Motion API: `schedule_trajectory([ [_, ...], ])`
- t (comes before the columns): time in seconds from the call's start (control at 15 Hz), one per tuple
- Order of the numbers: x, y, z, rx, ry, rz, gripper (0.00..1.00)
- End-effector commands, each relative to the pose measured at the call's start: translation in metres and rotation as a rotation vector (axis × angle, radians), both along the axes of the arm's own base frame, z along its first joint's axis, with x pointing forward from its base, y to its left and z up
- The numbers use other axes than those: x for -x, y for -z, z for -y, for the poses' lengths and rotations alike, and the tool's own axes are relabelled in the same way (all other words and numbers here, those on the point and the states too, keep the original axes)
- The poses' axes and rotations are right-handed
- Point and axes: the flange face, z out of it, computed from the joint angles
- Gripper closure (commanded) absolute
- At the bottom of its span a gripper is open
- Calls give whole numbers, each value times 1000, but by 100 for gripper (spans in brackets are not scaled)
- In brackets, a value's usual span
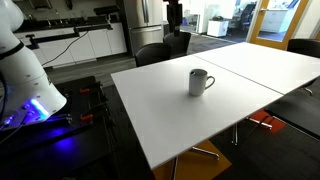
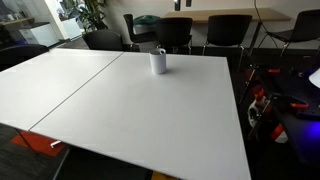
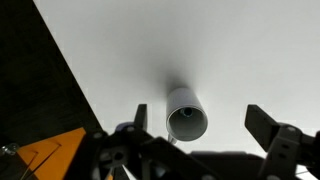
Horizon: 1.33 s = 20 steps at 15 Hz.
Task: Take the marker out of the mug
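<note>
Plain grey-white cylindrical mug (image 3: 186,113) stands upright on white bench (image 3: 230,50), dark fingers (image 3: 262,125) spread wide at its 9 and 3 o'clock in wrist view.

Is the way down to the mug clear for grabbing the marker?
Nothing visible is in the way. In the wrist view the open gripper hangs above the mug, with mostly white table around it.
</note>
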Motion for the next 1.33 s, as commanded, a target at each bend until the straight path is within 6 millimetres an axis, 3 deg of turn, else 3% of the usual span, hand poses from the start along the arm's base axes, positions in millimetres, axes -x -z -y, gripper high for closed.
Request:
schedule_trajectory([
  [0.0, 0, -1, 0, 0, 0, -1, 0],
  [0.27, -1, -2, 0, 0, -2, 2, 0],
  [0.8, -45, 7, 14, -15, 12, -26, 0],
  [1.0, -59, 19, 16, -16, 13, -57, 0],
  [1.27, -63, 42, 21, -7, -29, -67, 0],
])
